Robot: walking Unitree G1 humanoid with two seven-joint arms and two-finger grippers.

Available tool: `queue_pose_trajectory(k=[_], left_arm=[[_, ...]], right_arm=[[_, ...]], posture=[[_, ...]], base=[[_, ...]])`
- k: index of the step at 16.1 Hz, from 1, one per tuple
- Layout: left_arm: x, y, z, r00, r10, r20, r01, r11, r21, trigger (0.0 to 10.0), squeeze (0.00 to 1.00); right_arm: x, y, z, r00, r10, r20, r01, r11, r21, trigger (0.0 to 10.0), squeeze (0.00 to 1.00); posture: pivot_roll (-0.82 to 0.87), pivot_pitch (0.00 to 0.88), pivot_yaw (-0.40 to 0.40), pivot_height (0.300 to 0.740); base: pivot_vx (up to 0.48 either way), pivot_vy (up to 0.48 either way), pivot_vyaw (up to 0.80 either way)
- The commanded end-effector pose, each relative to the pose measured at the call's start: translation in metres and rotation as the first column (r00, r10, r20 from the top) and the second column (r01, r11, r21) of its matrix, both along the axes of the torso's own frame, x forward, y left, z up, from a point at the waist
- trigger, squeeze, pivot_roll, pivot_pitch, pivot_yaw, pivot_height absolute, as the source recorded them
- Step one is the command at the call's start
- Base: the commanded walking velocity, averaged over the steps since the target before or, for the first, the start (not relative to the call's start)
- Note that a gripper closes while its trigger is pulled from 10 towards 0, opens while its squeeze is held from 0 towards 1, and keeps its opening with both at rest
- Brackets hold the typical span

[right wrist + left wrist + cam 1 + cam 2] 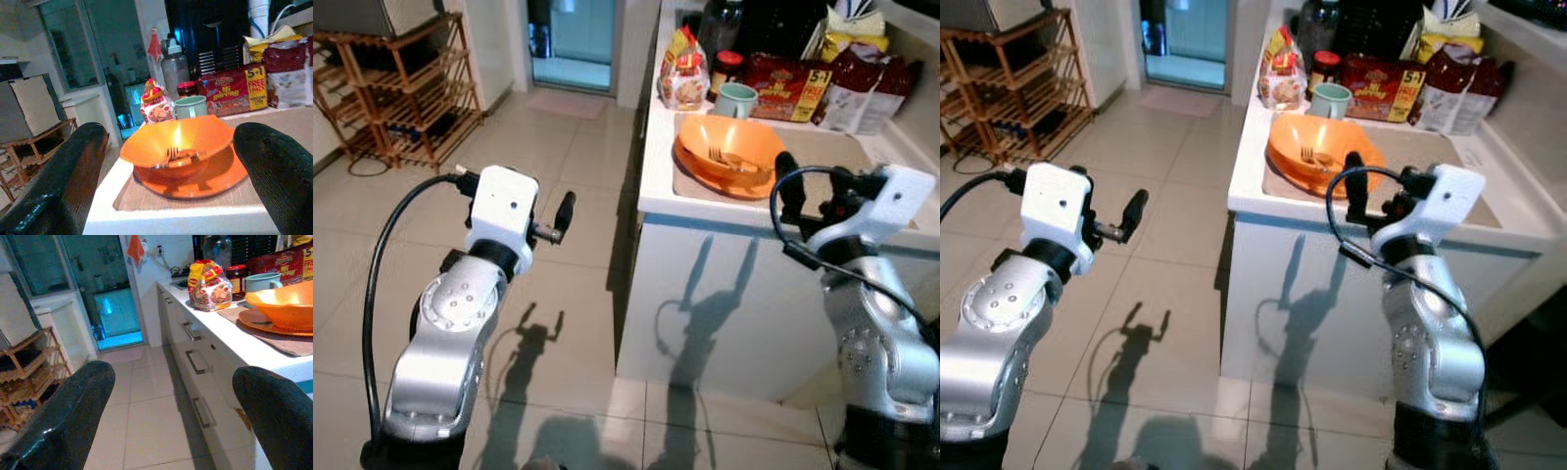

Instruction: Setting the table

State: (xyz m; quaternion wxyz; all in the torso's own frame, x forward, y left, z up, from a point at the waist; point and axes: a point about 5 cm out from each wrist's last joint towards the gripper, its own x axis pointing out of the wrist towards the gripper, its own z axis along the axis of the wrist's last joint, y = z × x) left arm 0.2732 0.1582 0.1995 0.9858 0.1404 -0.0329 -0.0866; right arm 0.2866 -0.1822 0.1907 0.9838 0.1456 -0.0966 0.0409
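Orange bowl (178,144) holding a fork (172,155), on an orange plate (215,178).
Glossy, rounded plastic on a brown mat (146,199); white surface (658,186). Right gripper (171,191) and left gripper (171,426): fingers spread, empty.

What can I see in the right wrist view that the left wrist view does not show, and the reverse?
The right wrist view alone shows the fork lying inside the orange bowl. The left wrist view alone shows the counter's drawer handles and the tiled floor. Both share the bowl on its orange plate, the green mug, the noodle packet and open black fingers.
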Motion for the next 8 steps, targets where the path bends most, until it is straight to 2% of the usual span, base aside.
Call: queue_pose_trajectory(k=[1,4,8], left_arm=[[0.0014,-0.0071,0.0034,1.000,-0.020,0.018,0.020,1.000,0.002,10.0,0.00],[0.0024,-0.0058,0.0037,1.000,-0.001,0.020,0.001,1.000,0.002,10.0,0.00],[0.0020,-0.0044,0.0041,1.000,0.010,0.023,-0.010,1.000,0.006,10.0,0.00]], right_arm=[[-0.0040,-0.0024,0.0019,1.000,-0.020,0.000,0.020,1.000,-0.022,10.0,0.00],[-0.0030,0.0026,0.0045,1.000,-0.012,0.008,0.012,1.000,-0.019,10.0,0.00],[-0.0011,0.0058,0.0084,0.999,0.030,0.024,-0.029,0.999,-0.040,10.0,0.00]], posture=[[0.07,0.000,-0.077,0.740],[0.08,0.000,-0.087,0.740],[0.08,0.000,-0.089,0.740]], base=[[0.277,0.000,-0.79],[0.284,0.000,-0.71],[0.285,0.000,0.00]])
